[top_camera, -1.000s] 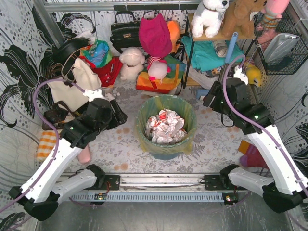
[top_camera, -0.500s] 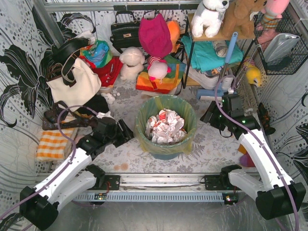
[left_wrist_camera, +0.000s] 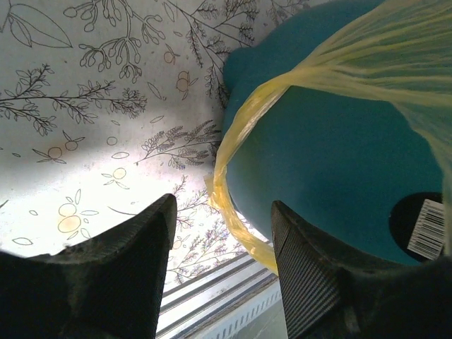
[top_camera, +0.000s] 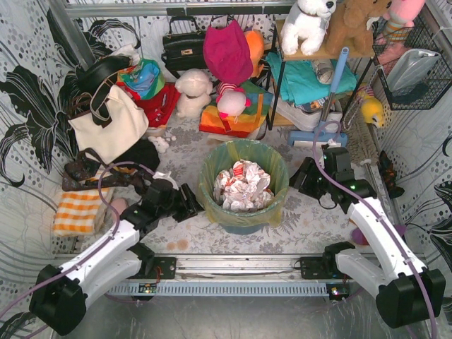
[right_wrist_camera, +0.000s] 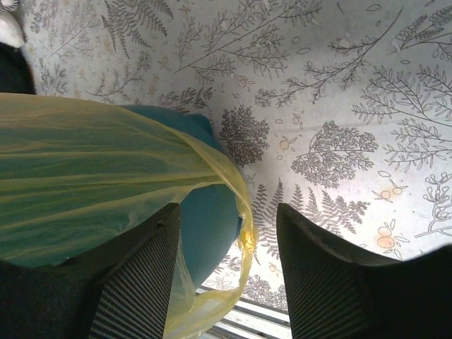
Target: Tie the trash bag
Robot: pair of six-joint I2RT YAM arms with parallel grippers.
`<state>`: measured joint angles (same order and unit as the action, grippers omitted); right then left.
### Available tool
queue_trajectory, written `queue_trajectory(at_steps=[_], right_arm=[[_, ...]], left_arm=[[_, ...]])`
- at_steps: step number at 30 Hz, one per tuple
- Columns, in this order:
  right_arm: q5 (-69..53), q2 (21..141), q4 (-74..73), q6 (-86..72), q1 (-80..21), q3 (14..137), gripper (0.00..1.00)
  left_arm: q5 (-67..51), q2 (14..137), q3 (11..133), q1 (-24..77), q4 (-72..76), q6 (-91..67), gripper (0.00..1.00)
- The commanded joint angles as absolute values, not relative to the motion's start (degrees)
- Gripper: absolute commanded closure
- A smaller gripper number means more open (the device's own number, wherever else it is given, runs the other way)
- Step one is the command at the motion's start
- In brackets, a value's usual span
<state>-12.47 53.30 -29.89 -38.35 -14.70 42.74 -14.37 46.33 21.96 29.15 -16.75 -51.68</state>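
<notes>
Thin, limp yellow bag [top_camera: 210, 182] lines a teal bin [top_camera: 240, 226] on the bench [top_camera: 304, 220], with light paper [top_camera: 242, 185] inside. The left claw [left_wrist_camera: 222, 212] and right claw [right_wrist_camera: 229, 212] gape astride its slippery handle strips [left_wrist_camera: 227, 141], seemingly not touching them. Grip there.

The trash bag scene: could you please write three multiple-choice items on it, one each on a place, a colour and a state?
1. Where is the trash bag?
A. lining the teal bin
B. spread flat on the floor
C. lifted in the air

2. What colour is the handle strip in front of the left gripper?
A. red
B. yellow
C. black

3. How is the bag's mouth?
A. knotted
B. taped shut
C. open, with crumpled paper showing

Answers: 1 A, the bag's edge folds over the bin's rim. 2 B, the left wrist view shows the strip yellow against the bin. 3 C, the top view looks straight down onto the paper.
</notes>
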Motion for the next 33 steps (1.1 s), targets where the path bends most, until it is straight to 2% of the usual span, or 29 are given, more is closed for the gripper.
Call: queue_trajectory(at_steps=[1, 25, 33], right_arm=[[-14.9, 53.1, -26.0, -39.3, -14.3, 41.1, 0.44], [-18.0, 49.6, -24.4, -37.6, -14.4, 32.9, 0.48], [-21.4, 50.5, -20.8, -38.0, -14.3, 30.2, 0.49]], left_arm=[[-16.9, 46.7, 21.0, 28.8, -11.5, -50.4, 0.36], [-22.1, 54.4, 18.2, 28.9, -2.0, -50.7, 0.45], [-21.8, 58.9, 18.2, 29.0, 0.2, -49.6, 0.54]])
